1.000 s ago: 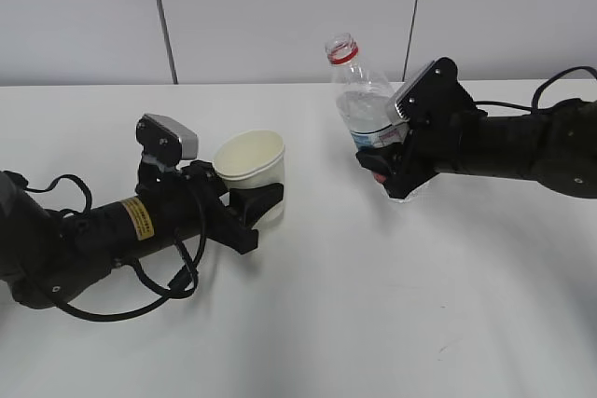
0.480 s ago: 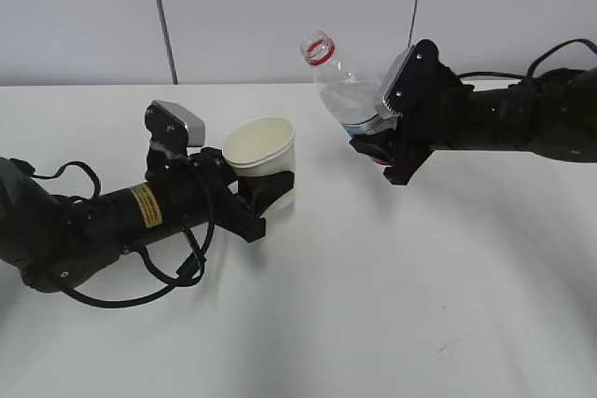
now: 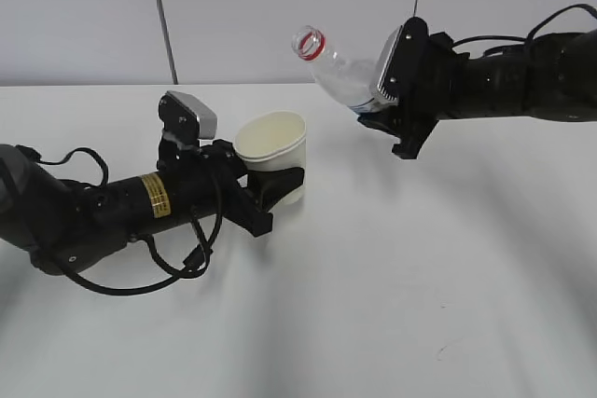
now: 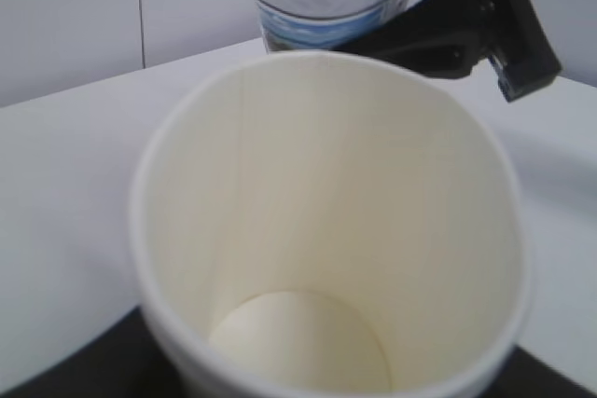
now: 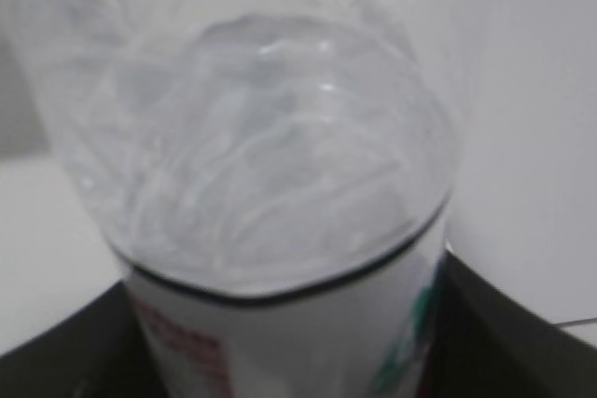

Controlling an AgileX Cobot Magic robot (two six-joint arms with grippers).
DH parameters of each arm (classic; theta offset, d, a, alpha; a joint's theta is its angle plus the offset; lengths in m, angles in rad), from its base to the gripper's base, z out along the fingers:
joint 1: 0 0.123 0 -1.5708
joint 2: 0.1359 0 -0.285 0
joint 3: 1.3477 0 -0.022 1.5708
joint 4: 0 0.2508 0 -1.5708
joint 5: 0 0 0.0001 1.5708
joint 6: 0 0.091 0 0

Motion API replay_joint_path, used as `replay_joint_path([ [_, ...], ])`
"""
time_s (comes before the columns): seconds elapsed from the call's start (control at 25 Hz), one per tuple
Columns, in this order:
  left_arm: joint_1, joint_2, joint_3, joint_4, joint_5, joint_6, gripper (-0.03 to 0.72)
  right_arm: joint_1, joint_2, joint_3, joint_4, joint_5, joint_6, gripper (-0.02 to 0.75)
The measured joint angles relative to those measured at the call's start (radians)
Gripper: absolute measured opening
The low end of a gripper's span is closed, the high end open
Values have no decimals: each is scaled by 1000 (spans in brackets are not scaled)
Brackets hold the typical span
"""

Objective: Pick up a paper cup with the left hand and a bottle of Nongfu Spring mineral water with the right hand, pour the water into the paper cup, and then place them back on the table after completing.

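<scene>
My left hand, with the yellow label, holds the white paper cup (image 3: pixel 273 148) upright; the left gripper (image 3: pixel 280 185) is part open around its lower wall. In the left wrist view the cup (image 4: pixel 326 221) fills the frame and its inside is dry and empty. My right gripper (image 3: pixel 378 116) is shut on the clear bottle (image 3: pixel 338 72), raised above the table (image 3: pixel 392 286) and tilted with its open, red-ringed mouth up-left toward the cup. The water shows through the plastic in the right wrist view (image 5: pixel 252 156). The bottle's label (image 4: pixel 326 20) shows just beyond the cup's far rim.
A grey panelled wall (image 3: pixel 280 6) runs behind the table's far edge. Loose black cables (image 3: pixel 168 272) hang from the left arm onto the tabletop.
The right gripper has lifted the bottle and tilted it further left toward the cup. The left arm has moved the cup right and slightly up, closer to the bottle.
</scene>
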Motion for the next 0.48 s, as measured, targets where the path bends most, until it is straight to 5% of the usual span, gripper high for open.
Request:
replay_joint_path([
  [0.48, -1, 0, -24, 37, 31, -19, 382, 0, 0, -76, -164, 70, 0, 466],
])
